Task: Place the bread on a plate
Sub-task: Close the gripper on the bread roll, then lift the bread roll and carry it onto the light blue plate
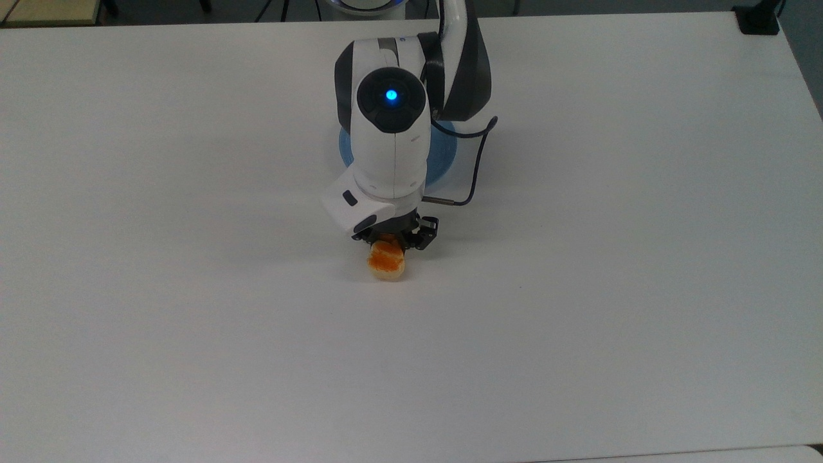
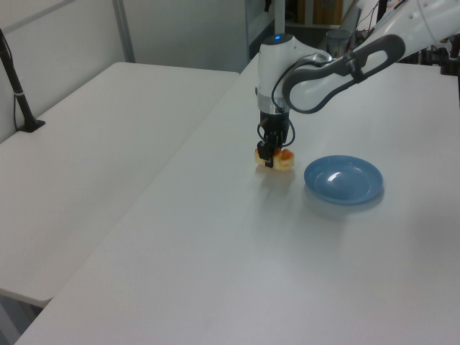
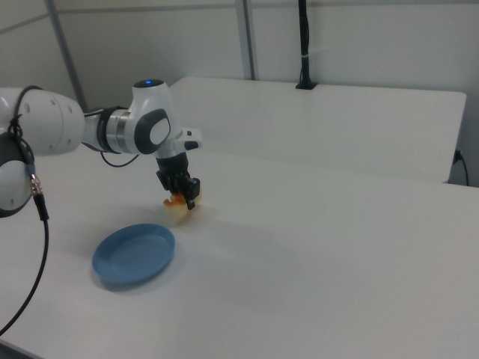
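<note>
Pincer point(image 2: 271, 152) is down at the bread point(image 2: 279, 161), jaws clamped across it. In the left view a dark fingertip point(image 2: 269, 162) sits against the loaf's near flank; in the top view the wrist housing covers the rest of the grip, so I judge the clamp from the fit, not from seeing both pads. The pincer point(image 3: 185, 196) in the right view reads the same: fingers around the loaf.

Bread point(image 1: 385, 263): its free end pokes out below the pincer point(image 1: 393, 239) in the top view, long axis running roughly up-down there, grip near the far end. Bread point(image 3: 177, 210) looks just off the desk point(image 1: 611, 289) or barely on it. Can't tell which.

Key relation: the light-blue plate point(image 2: 343, 180) lies to the bread's right in the left view, near but apart, with a strip of bare desk between. In the top view the plate point(image 1: 442, 157) is above the bread, mostly under the arm. In the right view the plate point(image 3: 135, 253) is below-left of the bread.

Plate holds nothing.

Judgement: grasp done, carry not done. Next call is lift, a short traverse toward the plate along the loaf's own axis, then set down past the rim. Off-centre grip could let the loaf pivot.
</note>
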`<action>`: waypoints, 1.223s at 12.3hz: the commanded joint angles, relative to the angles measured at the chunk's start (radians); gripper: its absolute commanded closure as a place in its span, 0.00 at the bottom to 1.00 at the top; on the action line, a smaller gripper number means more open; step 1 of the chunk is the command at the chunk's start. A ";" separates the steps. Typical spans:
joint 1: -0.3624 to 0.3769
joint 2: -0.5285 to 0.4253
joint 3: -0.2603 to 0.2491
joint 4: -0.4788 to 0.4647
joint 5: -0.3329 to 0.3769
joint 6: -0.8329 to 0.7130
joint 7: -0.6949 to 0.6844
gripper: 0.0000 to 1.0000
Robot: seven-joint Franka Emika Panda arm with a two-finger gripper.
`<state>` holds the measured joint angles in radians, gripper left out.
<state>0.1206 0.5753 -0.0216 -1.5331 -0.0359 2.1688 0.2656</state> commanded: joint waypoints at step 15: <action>0.054 -0.537 -0.004 -0.814 0.004 0.276 -0.138 0.47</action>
<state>0.1627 0.0343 -0.0197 -2.3310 -0.0361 2.4268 0.1537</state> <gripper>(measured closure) 0.511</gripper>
